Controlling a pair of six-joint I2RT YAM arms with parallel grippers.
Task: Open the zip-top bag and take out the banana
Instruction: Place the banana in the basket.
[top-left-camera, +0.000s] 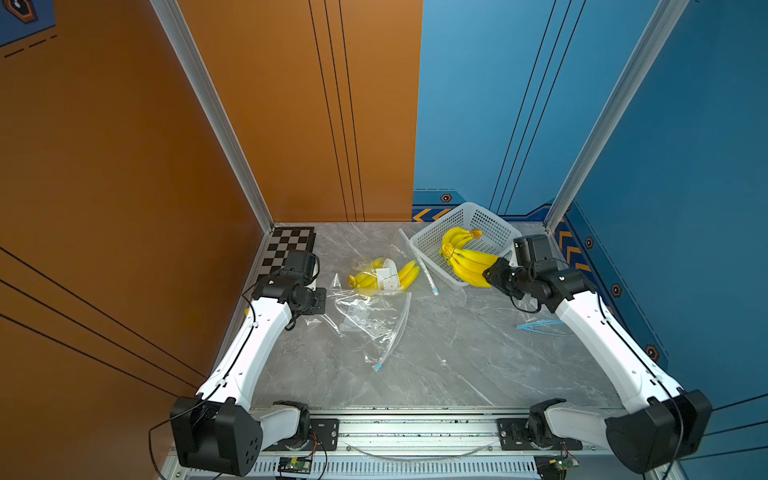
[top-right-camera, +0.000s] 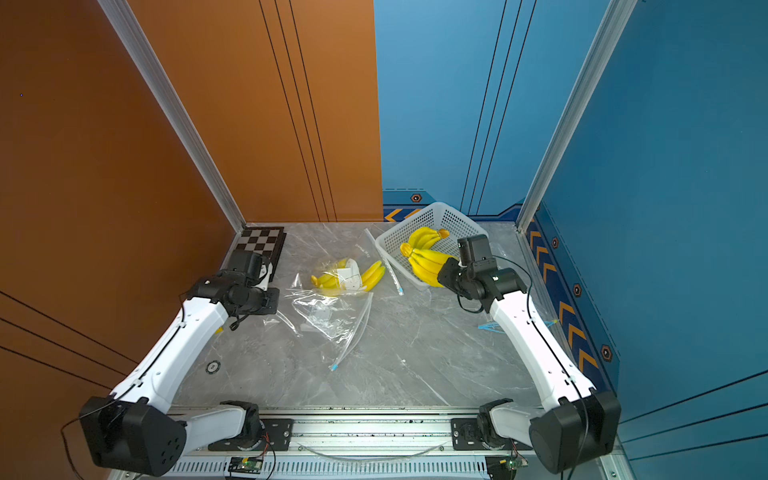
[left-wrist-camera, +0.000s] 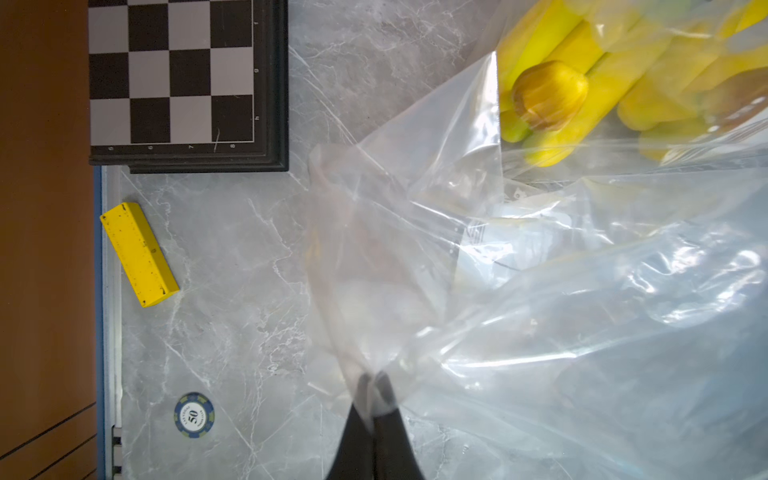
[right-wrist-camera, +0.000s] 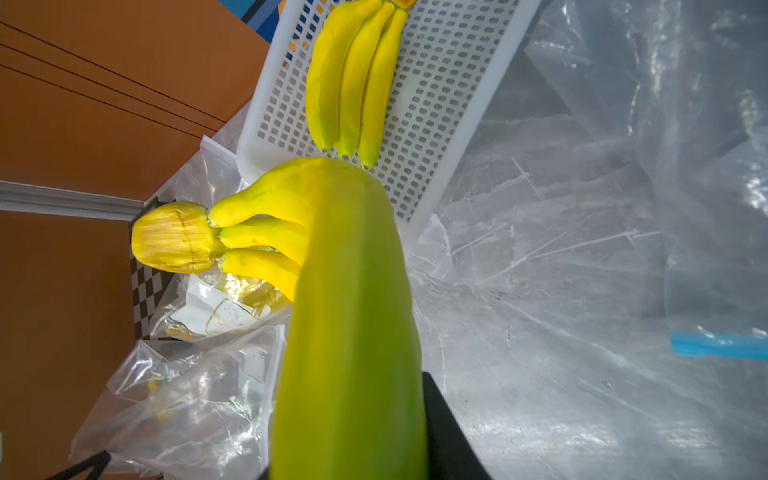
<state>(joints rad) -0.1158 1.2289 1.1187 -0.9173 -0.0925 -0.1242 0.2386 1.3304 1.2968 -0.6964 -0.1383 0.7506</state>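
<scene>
In both top views the marble table has open room across the lower middle of the frame. The white basket crowds the back edge, right of centre. The right gripper is clamped on a banana bunch that lies across the basket's near rim. Left of centre, the left gripper is pinched together on the clear film of the zip-top bag.

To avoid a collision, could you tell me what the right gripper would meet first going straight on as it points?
Probably the white basket: the right gripper, shut on a banana bunch, points into it, toward the other bunch inside. Height over the rim is unclear.
</scene>
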